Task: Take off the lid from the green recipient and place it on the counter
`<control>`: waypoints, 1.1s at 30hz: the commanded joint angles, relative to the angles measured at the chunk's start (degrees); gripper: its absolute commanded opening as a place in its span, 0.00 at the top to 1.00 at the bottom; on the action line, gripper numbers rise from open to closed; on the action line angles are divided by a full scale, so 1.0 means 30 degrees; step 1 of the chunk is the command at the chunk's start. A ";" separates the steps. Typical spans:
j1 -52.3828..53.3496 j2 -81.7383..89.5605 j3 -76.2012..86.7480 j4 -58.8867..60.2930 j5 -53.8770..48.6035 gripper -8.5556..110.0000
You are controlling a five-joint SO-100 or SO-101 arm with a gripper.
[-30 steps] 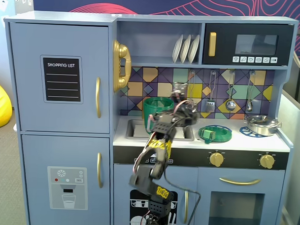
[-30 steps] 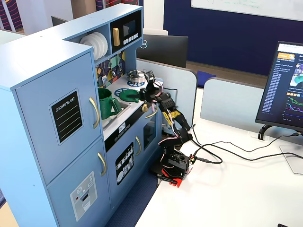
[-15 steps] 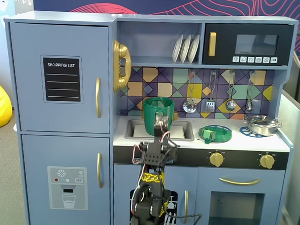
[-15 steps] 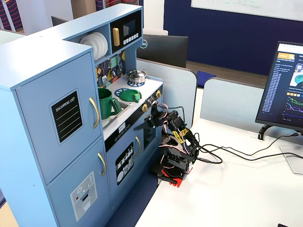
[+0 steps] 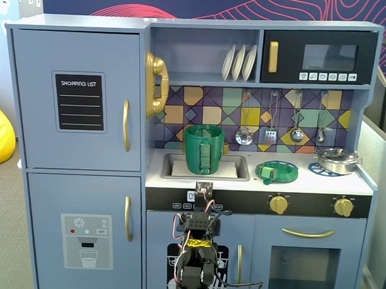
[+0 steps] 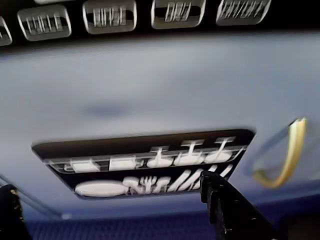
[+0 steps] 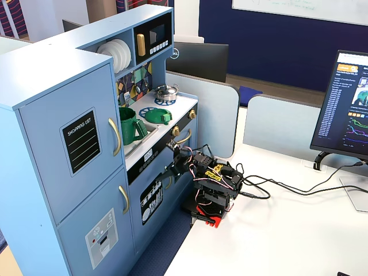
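Observation:
The green recipient [image 5: 203, 149] stands uncovered in the sink recess, also seen from the side [image 7: 130, 125]. The lid [image 5: 276, 171] lies flat on the white counter [image 5: 318, 182] to its right, on the left burner ring; in the other fixed view the lid [image 7: 157, 116] sits behind the pot. My gripper [image 5: 205, 188] is low, in front of the black control strip below the counter's edge, well clear of both. In the wrist view the gripper [image 6: 106, 182] is open and empty, its right finger [image 6: 225, 210] set far from the left one, facing the dishwasher picture.
A silver pan [image 5: 337, 160] sits on the far right burner. Gold knobs [image 5: 278, 203] and a gold door handle [image 6: 287, 160] stick out from the cabinet front. The arm's base and cables [image 7: 259, 192] lie on the white desk, with a monitor [image 7: 348, 109] at the right.
The arm has pulled back from over the sink and counter and folded down in front of the cabinet. Pot and lid have stayed where they were.

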 commanded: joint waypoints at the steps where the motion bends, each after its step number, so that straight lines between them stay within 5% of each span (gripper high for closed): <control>1: -0.0381 0.0469 0.0117 0.0439 0.1025 0.61; 6: -0.0469 0.0469 0.0117 0.4219 0.1699 0.66; 13: -0.0938 0.0469 0.0117 1.1807 -0.0059 0.93; 18: -0.0967 0.0469 0.0117 1.5000 0.0381 0.93; 33: -0.1025 0.0469 0.0117 1.5234 0.2256 0.92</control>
